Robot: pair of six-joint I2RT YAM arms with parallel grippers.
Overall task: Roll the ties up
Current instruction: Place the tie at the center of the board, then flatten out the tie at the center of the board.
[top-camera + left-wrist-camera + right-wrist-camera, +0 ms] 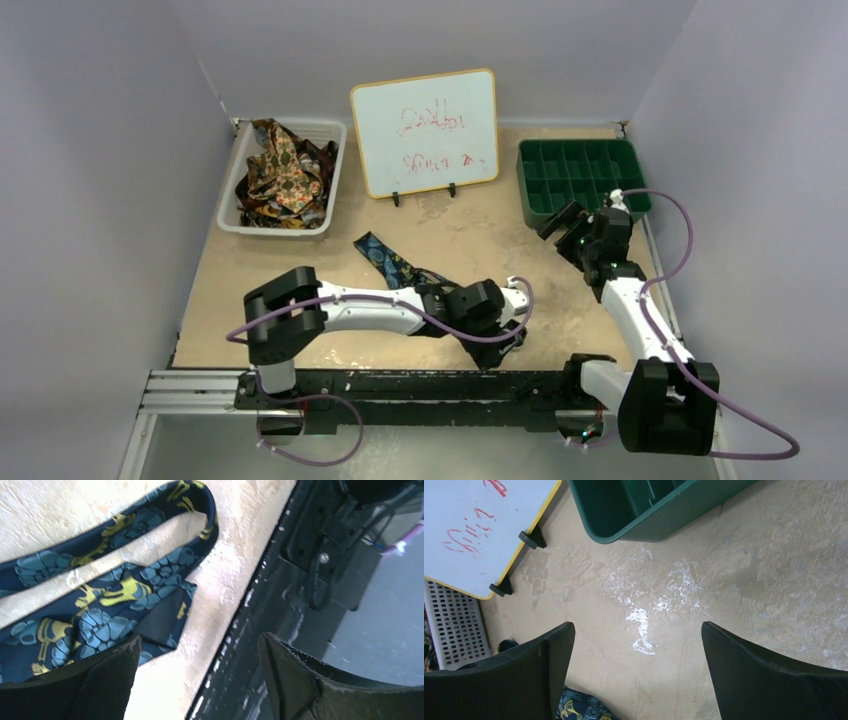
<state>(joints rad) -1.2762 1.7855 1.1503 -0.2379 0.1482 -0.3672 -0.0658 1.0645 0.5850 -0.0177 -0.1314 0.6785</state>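
A dark navy tie [115, 592] printed with blue and gold flowers lies on the tan tabletop. It is folded back on itself in a loop, its pointed end [165, 620] near the front edge. From above, the tie [385, 258] runs from mid-table under my left arm. My left gripper [200, 652] is open just right of the pointed end, over the table edge, with nothing between its fingers [105, 680]. Other ties [283, 172], brown, gold and red, are heaped in a white basket [232, 205]. My right gripper [636, 640] hangs open and empty over bare table.
A whiteboard [425, 130] with red writing stands at the back middle. A green divided tray [580, 178] sits at the back right, close to my right gripper [560, 225]. The black base rail [280, 600] runs along the table's front edge, beside my left gripper [503, 340].
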